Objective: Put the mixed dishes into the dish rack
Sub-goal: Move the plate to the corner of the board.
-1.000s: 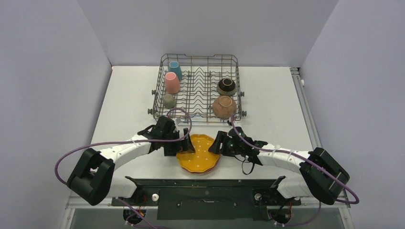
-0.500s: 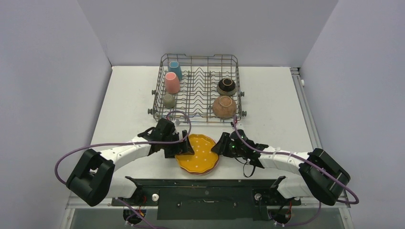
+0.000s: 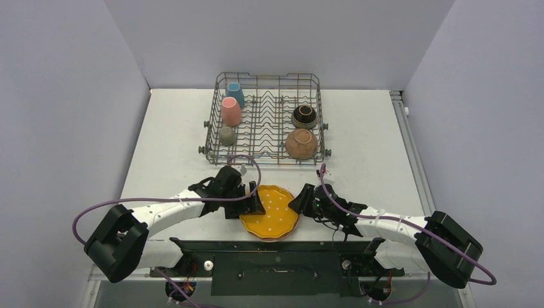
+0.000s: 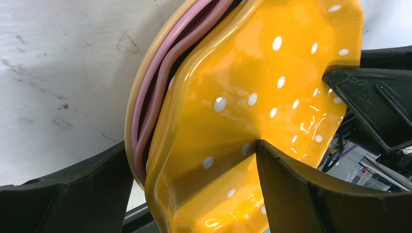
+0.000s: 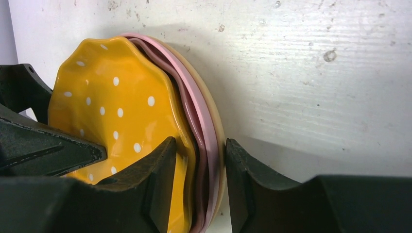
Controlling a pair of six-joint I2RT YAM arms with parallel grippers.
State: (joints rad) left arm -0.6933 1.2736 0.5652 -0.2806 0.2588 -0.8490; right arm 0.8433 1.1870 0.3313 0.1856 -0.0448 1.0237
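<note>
Both arms reach inward, low over the bench (image 3: 173,141) close to its near edge. The left arm (image 3: 167,208) runs from its base at the near left, forearm nearly level; the right arm (image 3: 391,224) mirrors it from the near right. The left gripper (image 3: 255,204) has its fingers (image 4: 311,194) set wide, one on top of the stack of plates (image 3: 272,221), the other against its underside. The right gripper (image 3: 296,204) faces it, fingers (image 5: 155,184) narrowly clamped on the stack's opposite rim.
</note>
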